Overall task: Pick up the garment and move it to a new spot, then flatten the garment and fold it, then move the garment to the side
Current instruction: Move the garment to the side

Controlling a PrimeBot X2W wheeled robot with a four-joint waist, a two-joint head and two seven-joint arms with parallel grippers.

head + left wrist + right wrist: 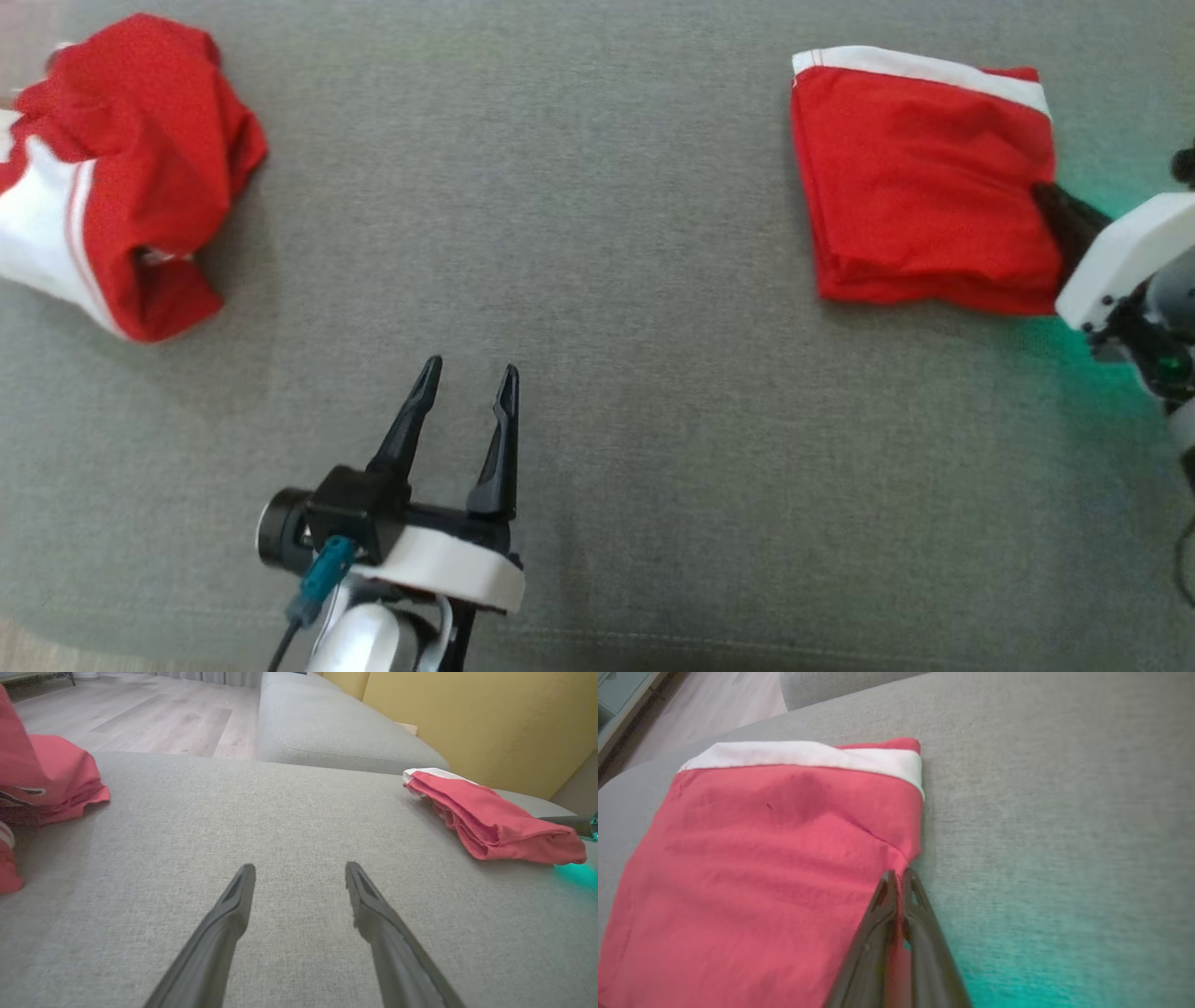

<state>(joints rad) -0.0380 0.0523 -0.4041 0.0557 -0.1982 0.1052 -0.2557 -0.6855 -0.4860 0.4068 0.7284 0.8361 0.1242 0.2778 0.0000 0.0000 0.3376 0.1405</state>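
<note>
One folded garment (920, 177), right jaws clenched on its edge | left jaws spread, empty | crumpled garment (121, 168) apart

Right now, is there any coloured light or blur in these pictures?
Head view: a green glow lies on the grey sofa beside the right gripper. Right wrist view: the same teal glow tints the lower right, and the weave there is blurred. Left wrist view: a teal spot beside the folded garment; the crumpled garment at the left edge is slightly blurred.
</note>
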